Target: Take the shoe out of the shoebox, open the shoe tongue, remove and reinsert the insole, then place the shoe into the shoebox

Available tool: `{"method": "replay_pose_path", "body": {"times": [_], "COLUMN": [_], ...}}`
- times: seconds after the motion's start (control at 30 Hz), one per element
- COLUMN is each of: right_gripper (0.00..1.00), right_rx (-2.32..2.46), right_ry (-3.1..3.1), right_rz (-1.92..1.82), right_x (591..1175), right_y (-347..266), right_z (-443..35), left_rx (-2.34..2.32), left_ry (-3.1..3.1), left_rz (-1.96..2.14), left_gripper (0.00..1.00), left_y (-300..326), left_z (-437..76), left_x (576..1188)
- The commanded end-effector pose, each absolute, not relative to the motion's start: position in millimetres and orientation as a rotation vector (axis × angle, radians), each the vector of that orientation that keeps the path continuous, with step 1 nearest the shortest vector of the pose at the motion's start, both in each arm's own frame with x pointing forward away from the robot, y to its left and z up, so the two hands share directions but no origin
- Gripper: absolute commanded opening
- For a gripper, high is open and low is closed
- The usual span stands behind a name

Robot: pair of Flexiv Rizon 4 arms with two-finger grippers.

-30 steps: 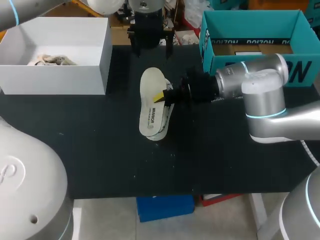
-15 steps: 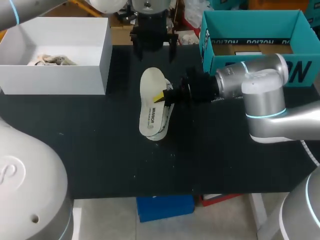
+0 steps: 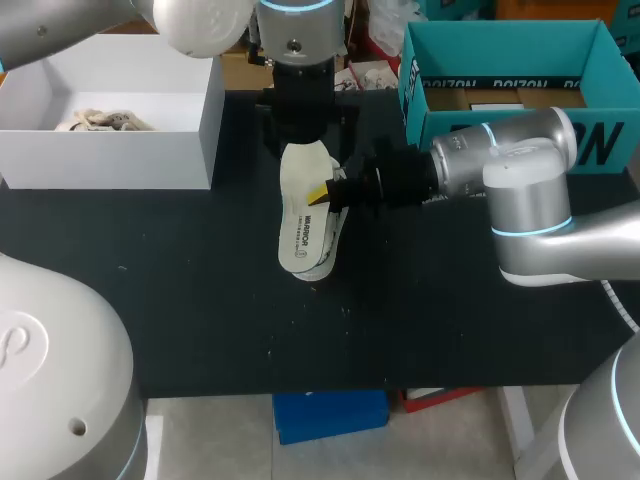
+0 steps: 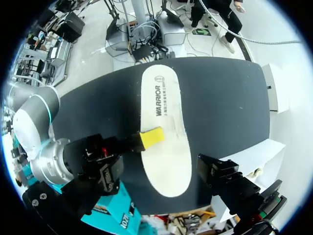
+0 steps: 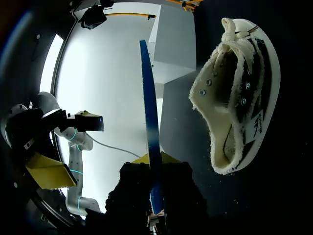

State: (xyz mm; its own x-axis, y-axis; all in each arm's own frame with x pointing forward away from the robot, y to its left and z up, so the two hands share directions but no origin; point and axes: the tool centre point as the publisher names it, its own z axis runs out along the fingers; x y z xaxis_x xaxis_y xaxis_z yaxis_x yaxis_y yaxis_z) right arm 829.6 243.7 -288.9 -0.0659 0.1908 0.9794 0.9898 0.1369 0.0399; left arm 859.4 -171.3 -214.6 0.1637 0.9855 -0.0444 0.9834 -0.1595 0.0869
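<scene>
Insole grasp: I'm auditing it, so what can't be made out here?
Left gripper: left wrist view, yellow tips out of sight.
Shoe: head view, mostly under the insole; left wrist view, wholly behind it.
Insole's faces: right wrist view, edge-on in the right gripper.

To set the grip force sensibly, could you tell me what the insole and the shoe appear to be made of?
Insole: probably soft foam with a matte cream fabric top, printed; the right wrist view shows a thin edge and blue underside.
Shoe: seemingly off-white canvas, frayed at the collar, with metal-looking eyelets and a smooth white sole, likely rubber.
</scene>
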Motion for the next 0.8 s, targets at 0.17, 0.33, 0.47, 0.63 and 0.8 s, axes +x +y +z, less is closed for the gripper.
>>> {"method": "replay_pose_path", "body": {"times": [0.17, 0.33, 0.47, 0.63, 0.8], "right_gripper": [0.0, 0.0, 0.0, 0.0, 0.0], "right_rx": [-1.224, -1.224, -1.224, -1.224, -1.224], "right_ry": [-1.451, -1.451, -1.451, -1.451, -1.451], "right_rz": [-1.049, -1.049, -1.049, -1.049, -1.049], "right_x": [829.5, 829.5, 829.5, 829.5, 829.5], "right_y": [244.5, 244.5, 244.5, 244.5, 244.5], "right_z": [-289.4, -289.4, -289.4, -289.4, -289.4], "left_rx": [2.287, 2.286, 2.287, 2.268, 2.276], "left_ry": [1.924, 1.898, 1.874, 1.877, 1.873], "left_rz": [0.063, 0.063, 0.044, 0.023, 0.011], "left_gripper": [1.0, 1.0, 1.0, 1.0, 1.0], "left_y": [-160.7, -156.4, -153.0, -146.3, -144.4], "left_z": [-205.8, -201.5, -196.9, -196.3, -199.5], "left_x": [816.3, 797.1, 782.8, 774.3, 769.2]}}
